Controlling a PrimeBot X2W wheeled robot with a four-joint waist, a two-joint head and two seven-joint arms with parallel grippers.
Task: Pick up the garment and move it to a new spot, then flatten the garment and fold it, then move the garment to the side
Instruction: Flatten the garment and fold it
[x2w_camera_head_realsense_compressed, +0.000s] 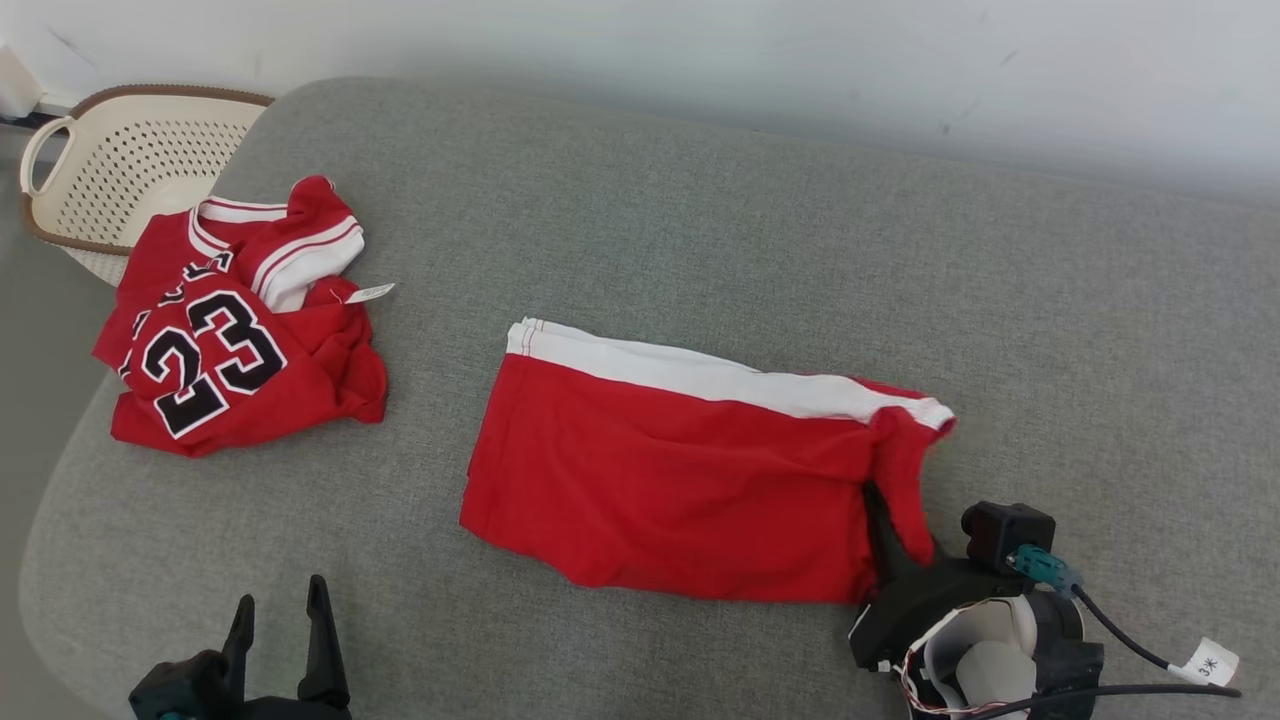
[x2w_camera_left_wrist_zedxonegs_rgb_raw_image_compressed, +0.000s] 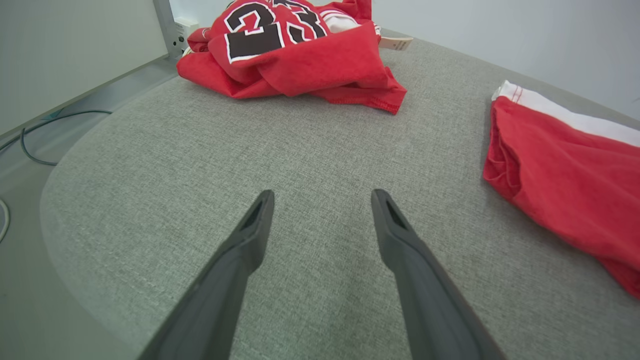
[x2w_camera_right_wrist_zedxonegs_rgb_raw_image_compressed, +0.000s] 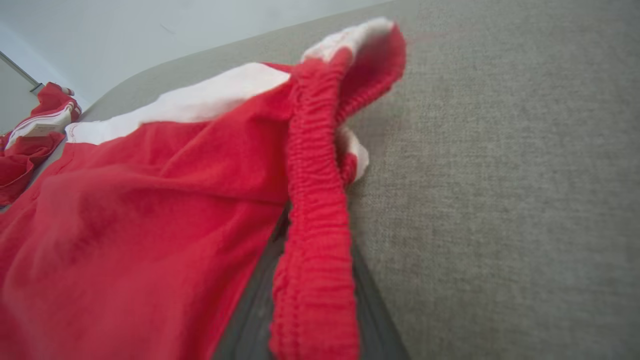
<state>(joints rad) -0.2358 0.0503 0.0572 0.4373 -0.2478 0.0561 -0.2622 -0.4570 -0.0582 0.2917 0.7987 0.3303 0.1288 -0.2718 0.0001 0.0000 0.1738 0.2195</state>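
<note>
1. The grey upholstered cushion (x2w_camera_head_realsense_compressed: 700, 220) carries everything; its cloth probably grips fabric, so the garment in hand should be lifted before it travels rather than dragged.
2. The red shorts (x2w_camera_head_realsense_compressed: 680, 480), with a white side stripe (x2w_camera_head_realsense_compressed: 700, 375), lie folded near the middle of the cushion. Judging by that, the step in hand is carrying them aside. The fold will likely open if they swing, so the path should be low and slow.
3. The jersey (x2w_camera_head_realsense_compressed: 230, 350) lies crumpled at the cushion's left edge, just beside a perforated basket (x2w_camera_head_realsense_compressed: 130, 150) and well apart from the shorts. The shorts should be set down away from it.
4. The right pincer (x2w_camera_head_realsense_compressed: 885, 530) is clenched on the shorts at their right end.
5. The left pincer (x2w_camera_head_realsense_compressed: 282, 600) hangs released over bare cushion at the lower left, touching nothing. It could support the far edge.
6. The elastic waistband (x2w_camera_right_wrist_zedxonegs_rgb_raw_image_compressed: 315, 200) runs between the right fingers. Whether both layers are caught cannot be told, so that should be confirmed early in the lift.
</note>
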